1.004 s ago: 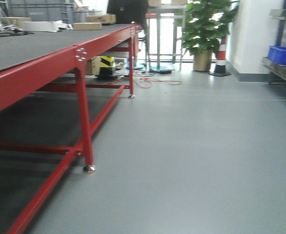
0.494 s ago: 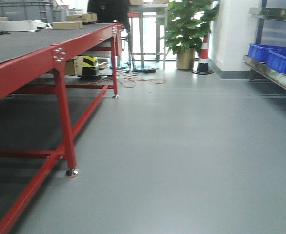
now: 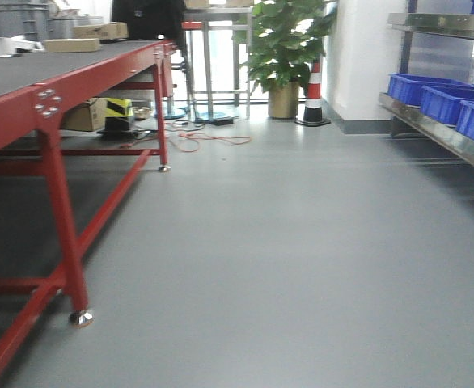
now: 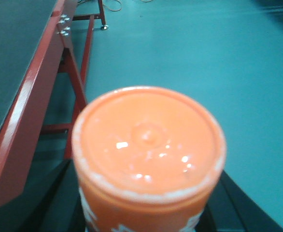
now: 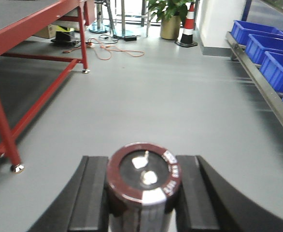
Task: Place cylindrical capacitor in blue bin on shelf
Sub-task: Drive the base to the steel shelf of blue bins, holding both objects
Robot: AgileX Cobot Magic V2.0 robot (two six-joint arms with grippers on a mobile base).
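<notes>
Right wrist view: we pinch the cylindrical capacitor [image 5: 144,175] upright in the right gripper [image 5: 141,195], ready for the blue bins [image 5: 272,60] on the shelf [image 5: 263,93] at right; the left gripper [image 4: 148,215] clasps an orange-lidded container [image 4: 148,140].

front view: mounted little above tabletop height, faces level down aisle; red table [image 3: 83,81] left, shelf [image 3: 443,136] right, potted plant [image 3: 284,44] and traffic cone [image 3: 313,89] far off at end.
left wrist view: tilted steeply down; orange-topped cylinder [image 4: 148,145] hard against lens, blurred; table edge left, floor beyond.
right wrist view: faces same way down aisle, slight downward tilt; cylindrical capacitor [image 5: 144,179] close at bottom edge between fingers [image 5: 91,193].
front and right wrist share: table, shelf, blue bins [image 3: 439,101], plant, cone, orange cable [image 3: 209,141].
all three share: table, floor.
</notes>
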